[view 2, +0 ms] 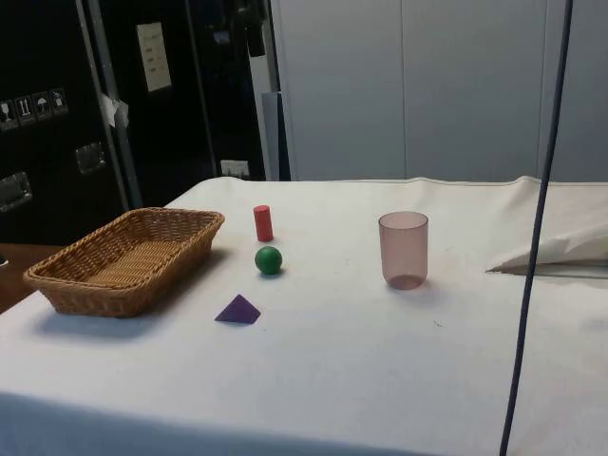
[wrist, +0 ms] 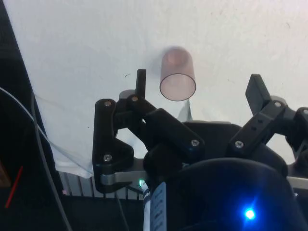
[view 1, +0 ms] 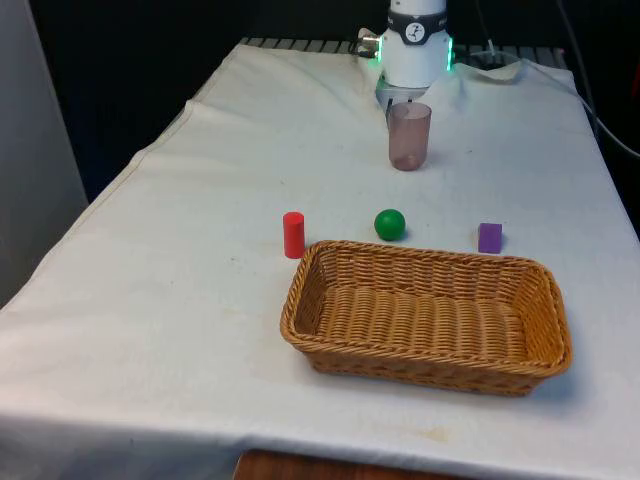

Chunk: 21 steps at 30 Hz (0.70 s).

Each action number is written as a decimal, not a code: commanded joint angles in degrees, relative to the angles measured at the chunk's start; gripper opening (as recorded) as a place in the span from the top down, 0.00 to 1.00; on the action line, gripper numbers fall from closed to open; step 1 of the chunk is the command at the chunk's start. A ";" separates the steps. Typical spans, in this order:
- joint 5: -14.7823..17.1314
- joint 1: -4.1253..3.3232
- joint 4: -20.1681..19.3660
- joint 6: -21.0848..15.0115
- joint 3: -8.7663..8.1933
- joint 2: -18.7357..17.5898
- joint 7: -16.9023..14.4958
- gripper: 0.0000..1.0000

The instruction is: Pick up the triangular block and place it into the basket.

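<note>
Wicker fills the near foreground of the front view: the oblong woven basket (view 1: 427, 316) sits on the white-clothed worktop (view 1: 160, 300) closest to that camera, with nothing in it. Just beyond its far rim stand three small pieces in a rough row: a red cylinder (view 1: 293, 234) upright toward the front view's left, a green ball (view 1: 390, 224) in the middle, and the purple triangular block (view 1: 489, 237) toward the front view's right, near the basket's far corner but apart from it. From the side camera that block (view 2: 237, 310) reads as a low pyramid lying flat on the cloth, clear of the ball (view 2: 269, 259) and the basket (view 2: 123, 258). It looks like a small solid piece, probably light and rigid, with smooth sloping faces that could let fingertips slide upward; a hold low down, across two opposite faces near the base, seems safest. Farther back stands a translucent pinkish tumbler (view 1: 409, 136), upright and empty, well apart from the row. Beyond it, at the far end, is the robot's white arm base (view 1: 416, 45). In the wrist camera the pincer (wrist: 199, 91) hangs above the cloth with its two black fingers (wrist: 141, 83) spread wide and nothing between them, the tumbler (wrist: 177, 74) below it; no approach to the block has begun.
</note>
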State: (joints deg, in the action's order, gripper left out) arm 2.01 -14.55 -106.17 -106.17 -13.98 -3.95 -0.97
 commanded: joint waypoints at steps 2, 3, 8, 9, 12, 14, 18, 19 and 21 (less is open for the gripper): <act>-0.17 -0.23 0.00 -0.23 0.57 -0.11 1.32 0.00; -0.17 -0.23 -0.06 -0.29 0.80 -0.11 1.60 0.00; -0.29 -0.23 -1.20 -0.86 1.83 0.69 3.32 0.00; -0.29 -0.23 -1.55 -0.97 2.01 0.92 3.61 0.00; -0.34 -0.23 -2.29 -1.26 2.35 1.38 4.18 0.00; -0.40 -0.23 -3.21 -1.60 2.69 1.89 4.70 0.00; -0.11 0.00 -4.98 -2.58 3.44 2.64 5.21 0.00; -0.57 -0.17 -5.79 -3.90 3.55 3.04 5.96 0.00; -0.57 -0.17 -7.22 -5.67 4.01 3.44 6.65 0.00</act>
State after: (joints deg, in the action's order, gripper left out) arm 1.83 -14.55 -112.82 -110.64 -10.08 -0.74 4.93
